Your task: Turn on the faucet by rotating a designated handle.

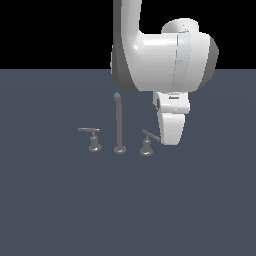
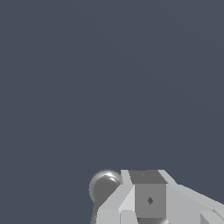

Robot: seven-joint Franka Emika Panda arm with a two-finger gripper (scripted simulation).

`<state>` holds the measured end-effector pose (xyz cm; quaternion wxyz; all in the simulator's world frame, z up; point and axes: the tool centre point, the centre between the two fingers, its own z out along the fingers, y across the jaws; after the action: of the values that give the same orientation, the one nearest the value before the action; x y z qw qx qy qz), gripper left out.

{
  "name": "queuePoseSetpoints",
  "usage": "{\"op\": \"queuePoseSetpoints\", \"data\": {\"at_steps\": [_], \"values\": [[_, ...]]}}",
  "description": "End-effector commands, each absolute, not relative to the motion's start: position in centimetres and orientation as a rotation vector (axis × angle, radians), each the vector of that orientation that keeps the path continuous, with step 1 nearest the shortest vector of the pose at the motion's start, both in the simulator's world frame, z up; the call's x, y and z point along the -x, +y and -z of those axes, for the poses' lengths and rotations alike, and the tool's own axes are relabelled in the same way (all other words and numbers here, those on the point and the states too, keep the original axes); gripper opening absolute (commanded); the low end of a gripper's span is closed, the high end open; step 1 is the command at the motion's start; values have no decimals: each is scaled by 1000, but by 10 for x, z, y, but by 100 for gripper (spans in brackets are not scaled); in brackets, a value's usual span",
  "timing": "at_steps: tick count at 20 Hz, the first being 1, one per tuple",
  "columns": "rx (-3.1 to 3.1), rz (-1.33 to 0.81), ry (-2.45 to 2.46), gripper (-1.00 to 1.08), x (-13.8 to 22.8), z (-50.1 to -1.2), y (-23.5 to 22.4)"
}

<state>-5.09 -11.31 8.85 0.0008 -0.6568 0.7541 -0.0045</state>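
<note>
While the big white arm (image 1: pixel 165 60) fills the upper part of the exterior view, its gripper (image 1: pixel 171 131) hangs just beside the designated handle (image 1: pixel 147 141), on the far side from the spout (image 1: pixel 118 122). Can't tell if the jaws are open or closed. The twin handle (image 1: pixel 91 138) sits left of the spout on the counter (image 1: pixel 60 200).

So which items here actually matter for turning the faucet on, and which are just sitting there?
Part of the job:
- designated handle, at the exterior view's right of the set
- gripper, low beside that handle; its jaws are hidden

Just there:
- spout, in the middle
- twin handle, at the exterior view's left
</note>
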Motion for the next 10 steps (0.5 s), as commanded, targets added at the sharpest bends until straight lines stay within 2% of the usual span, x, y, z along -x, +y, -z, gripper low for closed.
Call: {"op": "queuePoseSetpoints", "data": {"at_steps": [1, 7, 8, 9, 10], "values": [[2078, 7, 2355, -100, 56, -89, -97], [2090, 1, 2345, -100, 69, -89, -69], [2090, 1, 2345, -100, 69, -89, -69], [2045, 12, 2387, -100, 68, -88, -94], [2050, 11, 2383, -100, 66, -89, -87]]}}
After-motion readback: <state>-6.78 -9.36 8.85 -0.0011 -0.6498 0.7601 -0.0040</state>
